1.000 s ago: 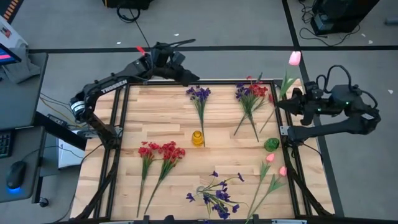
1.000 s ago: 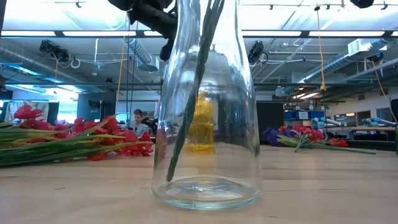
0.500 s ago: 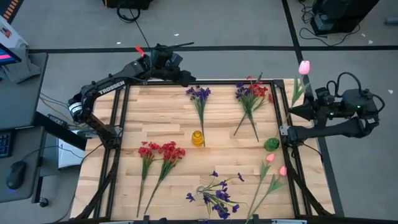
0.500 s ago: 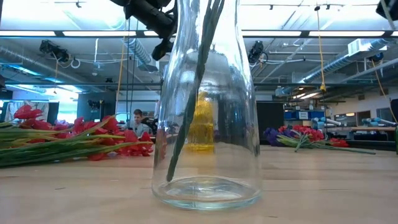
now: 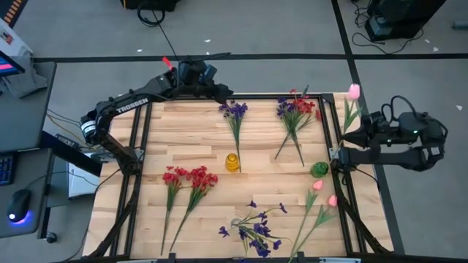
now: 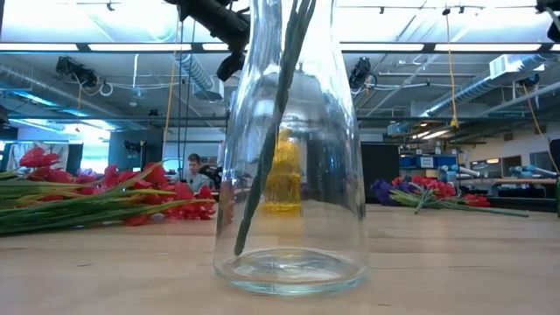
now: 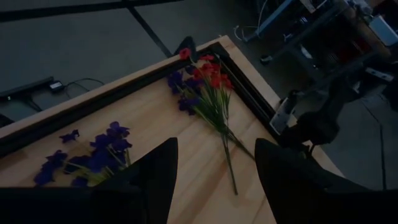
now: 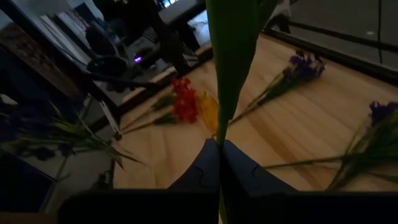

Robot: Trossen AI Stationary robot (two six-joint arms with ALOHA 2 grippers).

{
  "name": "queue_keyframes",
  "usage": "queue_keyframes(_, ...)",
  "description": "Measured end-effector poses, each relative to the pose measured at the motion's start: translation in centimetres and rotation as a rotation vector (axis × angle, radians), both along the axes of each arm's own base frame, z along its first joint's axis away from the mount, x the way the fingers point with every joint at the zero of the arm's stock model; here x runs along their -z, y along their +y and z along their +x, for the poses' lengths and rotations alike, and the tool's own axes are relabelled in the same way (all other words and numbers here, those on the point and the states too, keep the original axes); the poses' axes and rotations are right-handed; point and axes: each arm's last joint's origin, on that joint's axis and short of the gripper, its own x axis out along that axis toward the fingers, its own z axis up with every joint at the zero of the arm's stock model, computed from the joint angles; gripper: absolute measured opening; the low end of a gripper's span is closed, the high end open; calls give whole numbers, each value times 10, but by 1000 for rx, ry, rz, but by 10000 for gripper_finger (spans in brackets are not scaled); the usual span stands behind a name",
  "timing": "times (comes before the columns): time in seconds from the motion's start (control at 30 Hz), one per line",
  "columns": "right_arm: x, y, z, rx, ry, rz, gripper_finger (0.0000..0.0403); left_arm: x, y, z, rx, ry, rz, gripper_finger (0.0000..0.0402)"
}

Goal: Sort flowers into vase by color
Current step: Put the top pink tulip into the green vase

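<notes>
Nearest the low camera, a clear glass vase stands on the wooden worktop with green stems leaning inside it. In the high view this spot is the near edge, where loose purple sprigs spread out. Just right of them lie two pink tulip buds on long stems.

Left of centre, two red sprigs rest side by side, blooms pointing away from the near edge. A small yellow vase sits mid-worktop, and a small green vase sits by the right rail.

Over at the right edge, the right end effector hangs just outside the frame, clamped tight on a pink tulip by its stem. The bud points toward the far side (the wrist camera shows the two fingers pinched together on the broad green leaf).

Further back, a purple sprig lies alone, stem toward the yellow vase. To its right is a mixed bunch of red and purple blooms near the far right corner.

At the far rail, the left end effector hovers over the worktop's back edge, fingers parted and gripping nothing. Its wrist view looks down past them at the purple sprig and the mixed bunch.
</notes>
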Motion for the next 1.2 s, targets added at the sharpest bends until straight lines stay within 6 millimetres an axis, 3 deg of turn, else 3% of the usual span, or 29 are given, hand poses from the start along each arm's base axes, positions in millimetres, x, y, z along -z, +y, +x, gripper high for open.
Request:
queue_keyframes(0.27, 25, 3, 5, 28, 2, 1, 7, 0, -1, 1, -5, 3, 5, 218)
queue_keyframes(0.77, 34, 6, 1, 114, 71, -55, 7, -2, 0, 2, -8, -12, 34, 218)
queue_keyframes(1.2, 54, 5, 19, 109, 150, -10, 7, -3, 0, 2, 1, -19, 58, 218)
